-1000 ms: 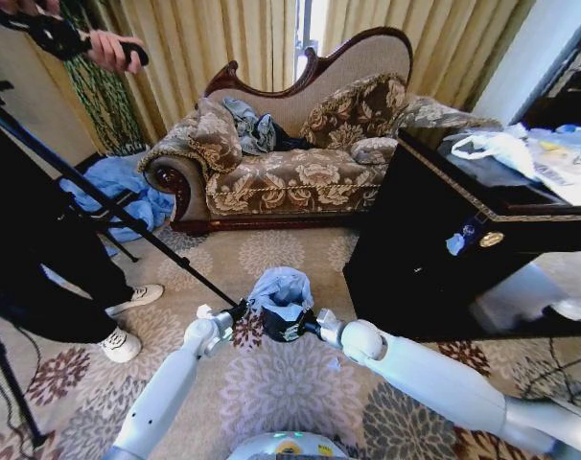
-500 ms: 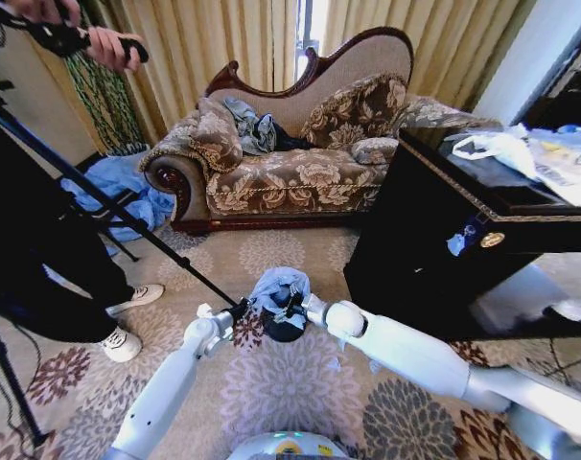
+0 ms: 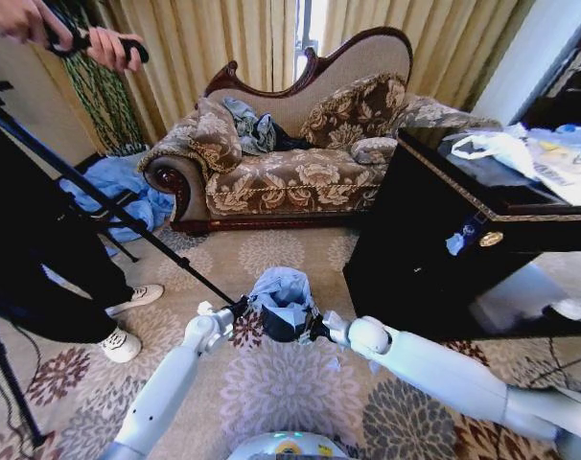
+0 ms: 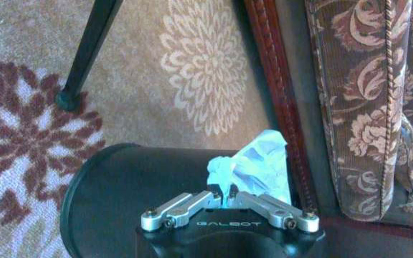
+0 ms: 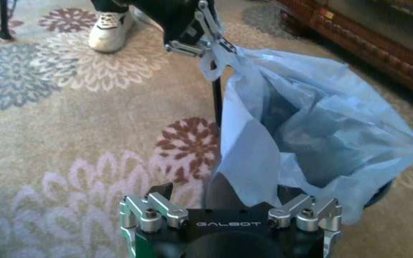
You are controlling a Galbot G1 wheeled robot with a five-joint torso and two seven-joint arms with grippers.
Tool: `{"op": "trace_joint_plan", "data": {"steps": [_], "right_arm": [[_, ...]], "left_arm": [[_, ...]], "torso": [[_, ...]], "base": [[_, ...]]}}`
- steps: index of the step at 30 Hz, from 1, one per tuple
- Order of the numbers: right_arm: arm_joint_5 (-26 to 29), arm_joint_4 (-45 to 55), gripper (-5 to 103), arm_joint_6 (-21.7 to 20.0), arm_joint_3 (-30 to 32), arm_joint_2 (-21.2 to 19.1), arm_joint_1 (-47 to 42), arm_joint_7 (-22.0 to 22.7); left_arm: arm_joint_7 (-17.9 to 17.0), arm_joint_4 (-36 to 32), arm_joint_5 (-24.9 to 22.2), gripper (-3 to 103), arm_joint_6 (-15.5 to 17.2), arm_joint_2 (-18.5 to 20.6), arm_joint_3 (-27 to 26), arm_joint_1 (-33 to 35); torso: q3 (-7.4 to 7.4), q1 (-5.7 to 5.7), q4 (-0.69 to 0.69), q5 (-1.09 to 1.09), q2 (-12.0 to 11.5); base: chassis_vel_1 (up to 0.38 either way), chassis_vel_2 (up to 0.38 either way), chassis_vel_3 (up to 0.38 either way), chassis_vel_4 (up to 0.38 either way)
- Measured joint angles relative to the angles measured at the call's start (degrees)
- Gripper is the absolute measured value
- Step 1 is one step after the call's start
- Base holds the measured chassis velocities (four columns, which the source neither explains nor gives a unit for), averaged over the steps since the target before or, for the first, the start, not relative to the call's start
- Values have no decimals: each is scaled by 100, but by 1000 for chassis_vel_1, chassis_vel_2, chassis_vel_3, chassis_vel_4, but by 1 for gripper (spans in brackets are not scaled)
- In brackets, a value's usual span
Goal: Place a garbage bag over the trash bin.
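Note:
The pale blue garbage bag (image 3: 281, 287) lies loosely over the mouth of the small black trash bin (image 3: 280, 329) on the carpet in front of me. My left gripper (image 3: 241, 308) is at the bin's left rim, shut on a bunched corner of the bag (image 4: 253, 166); its own view shows the gripper (image 4: 222, 195) pinching the plastic above the bin (image 4: 120, 188). My right gripper (image 3: 315, 332) is at the bin's right side. In its own view the right gripper (image 5: 232, 200) stands open, with the bag's edge (image 5: 314, 129) hanging just ahead of it over the bin (image 5: 381, 193).
A patterned sofa (image 3: 290, 163) stands behind the bin, and a black cabinet (image 3: 444, 240) stands close on its right. A person (image 3: 41, 259) with a tripod (image 3: 108, 206) is at the left, one tripod leg ending near the bin. A blue cloth heap (image 3: 118, 192) lies beside the sofa.
My right arm reached forward over the bin, then drew back to its right side. The bag now sits wider over the bin's mouth. The left gripper has kept its hold.

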Motion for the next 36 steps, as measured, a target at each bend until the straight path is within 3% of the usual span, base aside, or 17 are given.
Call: {"op": "trace_joint_plan", "data": {"steps": [32, 36], "right_arm": [[-478, -447, 89, 229, 55, 658, -638, 96], [-561, -578, 94, 275, 109, 739, -742, 74]], "left_arm": [[7, 117, 21, 0, 5, 64, -72, 21], [19, 136, 33, 0, 6, 105, -71, 62]], "torso": [[0, 0, 0, -2, 0], [0, 0, 0, -1, 0]], "base": [[0, 0, 0, 0], [0, 0, 0, 0]]}}
